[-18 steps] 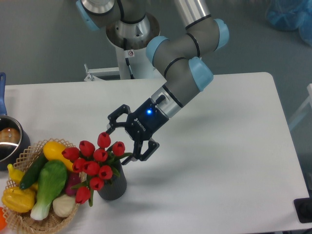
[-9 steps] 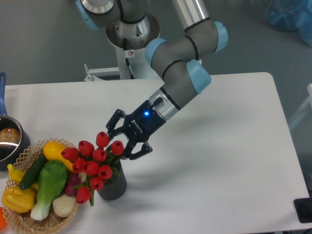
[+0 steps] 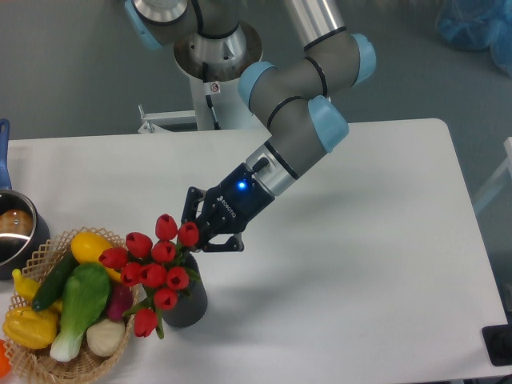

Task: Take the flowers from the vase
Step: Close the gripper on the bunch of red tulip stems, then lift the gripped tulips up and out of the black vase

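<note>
The gripper (image 3: 200,232) reaches down from the arm (image 3: 296,120) toward seven o'clock, its black fingers drawn close together at the upper right edge of the flowers (image 3: 156,268); they appear pinched on the stems or leaves just below the topmost buds, though the exact contact is hidden behind the red heads, so a firm hold cannot be confirmed. A blue light glows on the gripper's wrist body. The flowers, a bunch of glossy red tulip buds with green leaves, sit in the vase (image 3: 188,304), spreading wider than its rim and leaning toward nine o'clock, so that the lowest bud hangs over the basket's edge. The vase is a short dark grey cylinder standing upright on the white surface (image 3: 360,264), in the lower left part of the view. Touching or just beside the vase at nine o'clock is a woven basket (image 3: 48,364) holding a yellow pepper (image 3: 92,244), a dark green cucumber (image 3: 54,284), a pale green leafy vegetable (image 3: 80,308) and other produce. Farther toward ten o'clock, at the frame edge, stands a metal pot (image 3: 14,232) with a blue handle (image 3: 3,160).
</note>
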Available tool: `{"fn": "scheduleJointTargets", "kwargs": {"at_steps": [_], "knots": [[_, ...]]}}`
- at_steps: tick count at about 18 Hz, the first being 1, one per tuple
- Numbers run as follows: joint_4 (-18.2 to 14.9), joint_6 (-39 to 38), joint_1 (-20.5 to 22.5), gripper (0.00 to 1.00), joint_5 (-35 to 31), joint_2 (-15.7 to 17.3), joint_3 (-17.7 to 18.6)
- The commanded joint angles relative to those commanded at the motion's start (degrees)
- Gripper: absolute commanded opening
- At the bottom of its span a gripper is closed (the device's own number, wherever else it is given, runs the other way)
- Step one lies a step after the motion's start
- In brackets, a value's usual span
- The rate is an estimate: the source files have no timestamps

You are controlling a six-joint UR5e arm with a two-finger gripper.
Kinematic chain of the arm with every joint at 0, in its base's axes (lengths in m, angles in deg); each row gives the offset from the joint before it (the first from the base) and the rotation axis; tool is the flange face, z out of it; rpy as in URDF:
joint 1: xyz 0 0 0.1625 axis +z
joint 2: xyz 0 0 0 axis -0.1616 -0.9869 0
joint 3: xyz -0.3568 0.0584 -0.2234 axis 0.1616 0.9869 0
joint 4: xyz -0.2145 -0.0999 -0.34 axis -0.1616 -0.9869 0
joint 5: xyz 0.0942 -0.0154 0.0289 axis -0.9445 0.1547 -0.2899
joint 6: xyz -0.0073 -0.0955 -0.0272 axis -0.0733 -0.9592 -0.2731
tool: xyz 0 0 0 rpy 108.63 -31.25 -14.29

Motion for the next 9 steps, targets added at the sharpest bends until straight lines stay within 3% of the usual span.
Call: {"fn": "scheduleJointTargets", "kwargs": {"at_steps": [9], "knots": [[0.00, -4.03, 2.55, 0.00, 4.57, 2.02, -2.37]]}}
